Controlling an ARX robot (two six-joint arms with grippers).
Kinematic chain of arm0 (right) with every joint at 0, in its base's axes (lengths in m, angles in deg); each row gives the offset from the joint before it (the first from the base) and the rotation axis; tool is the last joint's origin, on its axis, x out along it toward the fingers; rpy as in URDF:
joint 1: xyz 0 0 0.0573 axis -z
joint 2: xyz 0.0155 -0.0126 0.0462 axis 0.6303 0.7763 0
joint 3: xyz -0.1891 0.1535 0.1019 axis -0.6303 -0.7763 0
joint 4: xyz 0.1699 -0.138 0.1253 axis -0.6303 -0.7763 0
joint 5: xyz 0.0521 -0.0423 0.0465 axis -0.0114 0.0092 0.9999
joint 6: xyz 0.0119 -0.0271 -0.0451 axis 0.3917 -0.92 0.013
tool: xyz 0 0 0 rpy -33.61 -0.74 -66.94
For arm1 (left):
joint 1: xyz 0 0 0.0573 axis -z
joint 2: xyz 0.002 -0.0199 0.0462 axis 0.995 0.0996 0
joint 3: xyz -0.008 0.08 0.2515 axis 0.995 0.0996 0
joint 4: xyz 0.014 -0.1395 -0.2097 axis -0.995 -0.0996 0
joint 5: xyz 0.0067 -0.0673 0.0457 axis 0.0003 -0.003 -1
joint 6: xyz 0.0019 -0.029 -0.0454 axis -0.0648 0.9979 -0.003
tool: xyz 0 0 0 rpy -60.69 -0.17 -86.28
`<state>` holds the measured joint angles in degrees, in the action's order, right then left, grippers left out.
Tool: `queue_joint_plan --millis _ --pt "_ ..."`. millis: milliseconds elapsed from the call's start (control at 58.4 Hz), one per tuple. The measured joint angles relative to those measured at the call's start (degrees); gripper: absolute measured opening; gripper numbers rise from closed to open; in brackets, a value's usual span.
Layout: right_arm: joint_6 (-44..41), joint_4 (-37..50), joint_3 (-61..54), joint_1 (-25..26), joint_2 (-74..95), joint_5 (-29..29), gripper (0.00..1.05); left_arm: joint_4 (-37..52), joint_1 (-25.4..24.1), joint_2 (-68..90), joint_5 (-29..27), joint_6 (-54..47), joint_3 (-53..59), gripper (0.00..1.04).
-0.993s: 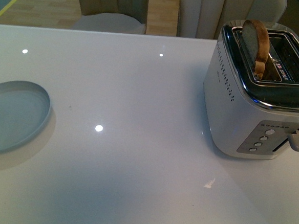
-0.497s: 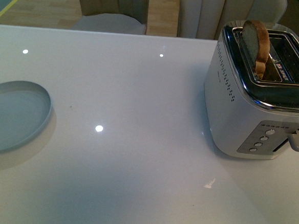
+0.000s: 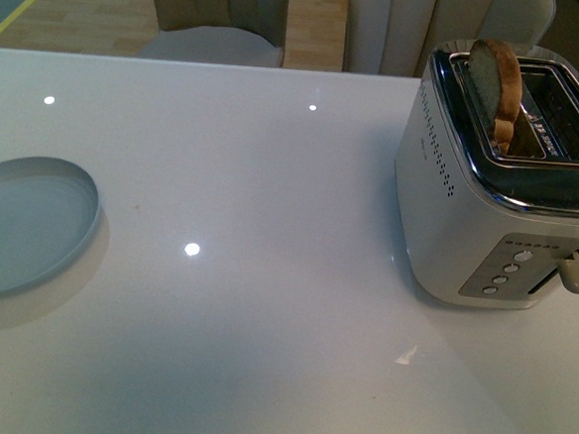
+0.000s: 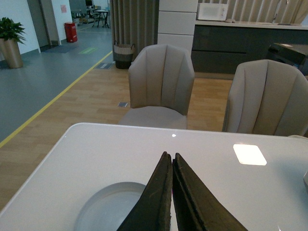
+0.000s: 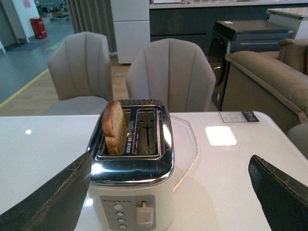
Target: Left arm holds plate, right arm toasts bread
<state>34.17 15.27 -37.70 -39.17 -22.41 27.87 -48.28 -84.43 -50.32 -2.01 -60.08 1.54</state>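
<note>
Left arm (image 4: 171, 161) jaws closed, empty; right arm (image 5: 173, 197) jaws spread wide.

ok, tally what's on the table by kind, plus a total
Plate: 1
Toaster: 1
Bread slice, standing in the toaster's slot: 1
Total: 3

Two black, wedge-shaped fingers tapering to a point are seen on the left gripper (image 4: 171, 161), their surfaces matt and faintly grained. The right gripper (image 5: 168, 192) is made up of broad, black, angular fingers with scuffed, pale-flecked edges.
</note>
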Motion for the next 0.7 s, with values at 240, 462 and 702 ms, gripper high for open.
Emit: queue_joint_plan --millis 240,462,702 --pt "0.0 0.0 0.0 0.0 0.0 0.0 0.96 -6.0 0.0 -6.1 0.0 0.0 0.0 0.03" --pt "0.0 0.0 0.0 0.0 0.0 0.0 0.96 -9.8 0.0 -9.9 0.0 0.0 0.0 0.03" --pt "0.0 0.0 0.0 0.0 0.0 0.0 0.96 -20.7 0.0 -18.9 0.0 0.0 0.0 0.03"
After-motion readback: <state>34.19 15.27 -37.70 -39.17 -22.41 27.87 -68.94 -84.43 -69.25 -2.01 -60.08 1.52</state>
